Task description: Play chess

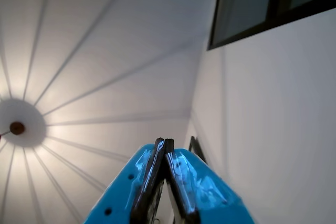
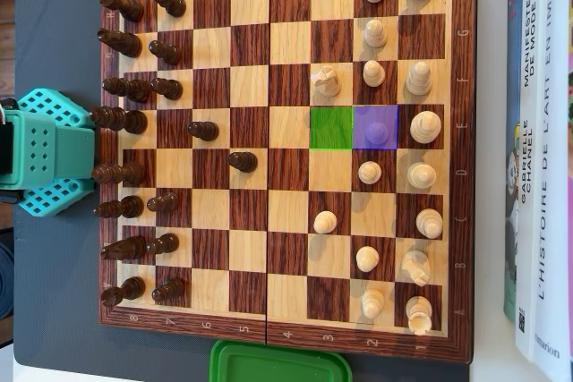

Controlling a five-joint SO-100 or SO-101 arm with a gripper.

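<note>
While the wrist view looked up at a ceiling, the blue gripper (image 1: 164, 145) sat at its lower edge, fingers pressed together on nothing. Overhead, the chessboard (image 2: 286, 333) filled the frame's centre; a purple-tinted pawn (image 2: 377, 133) stood right of a green-tinted square (image 2: 330, 128).

Wooden chessboard (image 2: 286, 221), dark pieces (image 2: 134, 172) left, light pieces (image 2: 421, 176) right.

Book spines (image 2: 537, 149) read "MANIFESTE DE MODE", "GABRIELLE CHANEL" and "L'HISTOIRE DE L'ART EN IMAGES"; the chessboard (image 2: 286, 333) border carried coordinate letters and numbers.
</note>
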